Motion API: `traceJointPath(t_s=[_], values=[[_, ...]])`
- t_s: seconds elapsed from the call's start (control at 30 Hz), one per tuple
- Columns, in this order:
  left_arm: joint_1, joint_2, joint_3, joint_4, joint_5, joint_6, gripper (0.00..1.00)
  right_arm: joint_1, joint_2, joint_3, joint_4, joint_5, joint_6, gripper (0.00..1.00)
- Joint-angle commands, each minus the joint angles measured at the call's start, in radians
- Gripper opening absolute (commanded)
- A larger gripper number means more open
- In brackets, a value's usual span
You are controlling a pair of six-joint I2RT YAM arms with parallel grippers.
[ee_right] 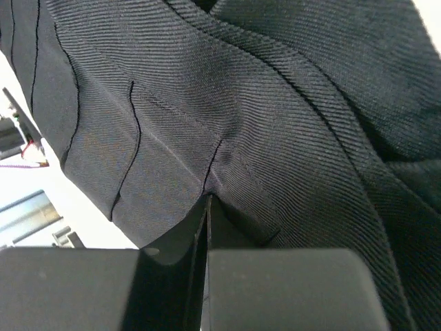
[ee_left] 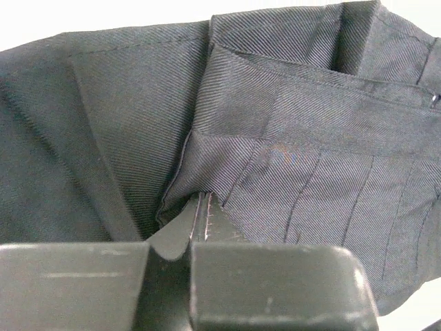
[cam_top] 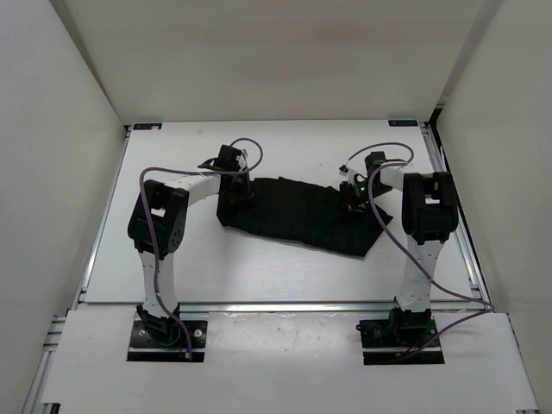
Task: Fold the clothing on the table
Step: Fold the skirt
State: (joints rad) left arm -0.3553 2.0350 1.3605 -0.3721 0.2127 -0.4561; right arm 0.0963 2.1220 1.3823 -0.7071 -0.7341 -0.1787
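The black clothing (cam_top: pixel 297 216) lies spread in a wrinkled strip across the middle of the white table (cam_top: pixel 259 276). My left gripper (cam_top: pixel 235 197) is down on its left end and my right gripper (cam_top: pixel 352 197) on its upper right edge. In the left wrist view the left gripper (ee_left: pixel 200 205) is shut, its tips pinching a fold of the ribbed fabric (ee_left: pixel 296 138). Seen from the right wrist, the right gripper (ee_right: pixel 209 205) is shut too, with its tips nipping the cloth (ee_right: pixel 275 103) at a seam. What lies between the pads is hidden by the fabric.
White walls close in the table on the left, back and right. Metal rails (cam_top: pixel 285 306) run along the near edge and the sides. Purple cables (cam_top: pixel 388 224) loop from both arms above the cloth. Both arm bases stand at the near edge.
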Motion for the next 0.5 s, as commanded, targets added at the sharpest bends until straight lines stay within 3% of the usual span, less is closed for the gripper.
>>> traceJointPath(t_s=[0.0, 0.1, 0.2, 0.33, 0.4, 0.47], values=[[0.004, -0.064, -0.038, 0.025, -0.147, -0.007, 0.0, -0.004, -0.02, 0.034, 0.035, 0.128, 0.05, 0.01], [-0.022, -0.166, -0.028, 0.111, -0.153, 0.011, 0.0, -0.07, -0.101, 0.03, 0.096, 0.023, 0.106, 0.0], [-0.077, -0.203, 0.053, 0.163, -0.004, 0.01, 0.01, -0.154, -0.154, 0.032, 0.068, -0.162, 0.098, 0.0], [-0.152, -0.106, 0.169, 0.136, 0.344, -0.045, 0.0, -0.181, -0.192, -0.015, -0.028, -0.389, 0.013, 0.0], [-0.204, -0.03, 0.172, 0.25, 0.549, -0.148, 0.0, -0.162, -0.204, -0.057, -0.003, -0.36, 0.022, 0.0], [-0.237, 0.014, 0.125, 0.412, 0.652, -0.284, 0.0, -0.146, -0.214, -0.094, 0.034, -0.309, 0.041, 0.0]])
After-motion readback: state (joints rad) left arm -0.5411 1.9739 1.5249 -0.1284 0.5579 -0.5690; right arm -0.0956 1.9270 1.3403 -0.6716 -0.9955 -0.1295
